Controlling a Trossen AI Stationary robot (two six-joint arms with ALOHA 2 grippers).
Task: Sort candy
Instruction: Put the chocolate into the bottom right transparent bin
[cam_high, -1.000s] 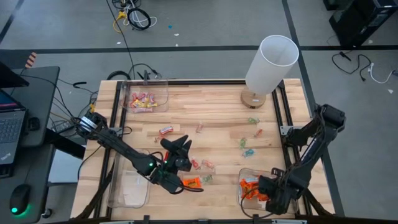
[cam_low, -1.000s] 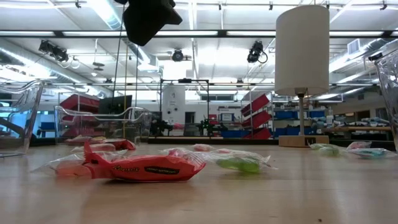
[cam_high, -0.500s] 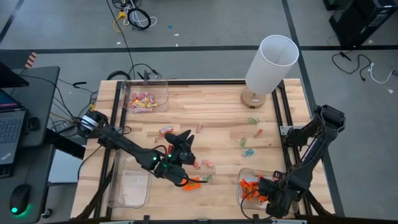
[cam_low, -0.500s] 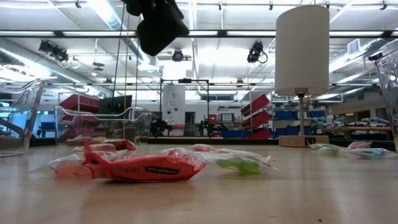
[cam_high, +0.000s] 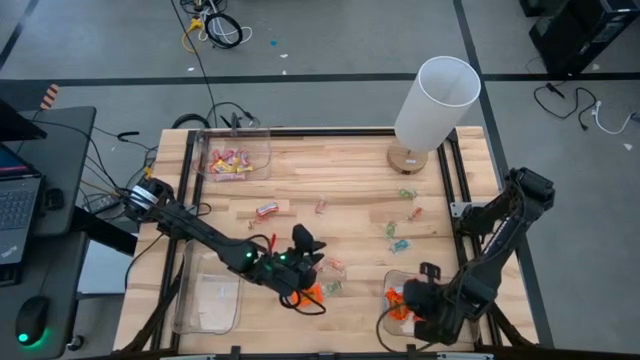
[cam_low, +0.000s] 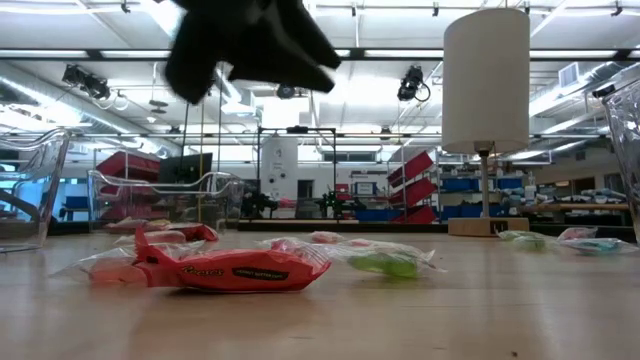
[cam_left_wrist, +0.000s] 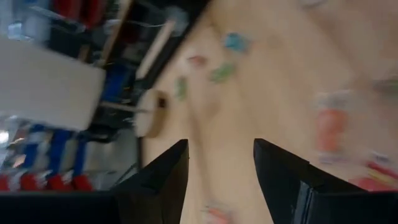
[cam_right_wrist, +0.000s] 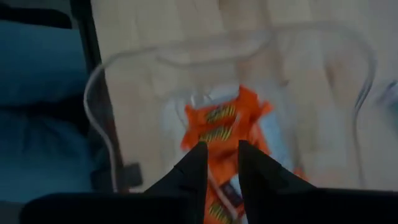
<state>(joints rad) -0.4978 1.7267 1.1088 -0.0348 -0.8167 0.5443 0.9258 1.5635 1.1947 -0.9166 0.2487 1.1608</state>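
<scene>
Bench (cam_high: 340, 170): pale wood planks, workshop hall beyond. White cylinder lamp (cam_high: 433, 100) at the far edge. Left tool (cam_high: 308, 262): fingers partly open, empty, above orange candy (cam_low: 232, 270), which lay flat, long axis crosswise. Right tool (cam_right_wrist: 217, 163): narrow gap, nothing gripped, over clear bin (cam_right_wrist: 106, 124) holding orange candies (cam_right_wrist: 221, 121).

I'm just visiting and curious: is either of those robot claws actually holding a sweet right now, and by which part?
Neither. The left gripper hangs open over the table with nothing between its fingers. The right gripper is above the orange candies in the clear bin, its fingers apart and empty.
</scene>
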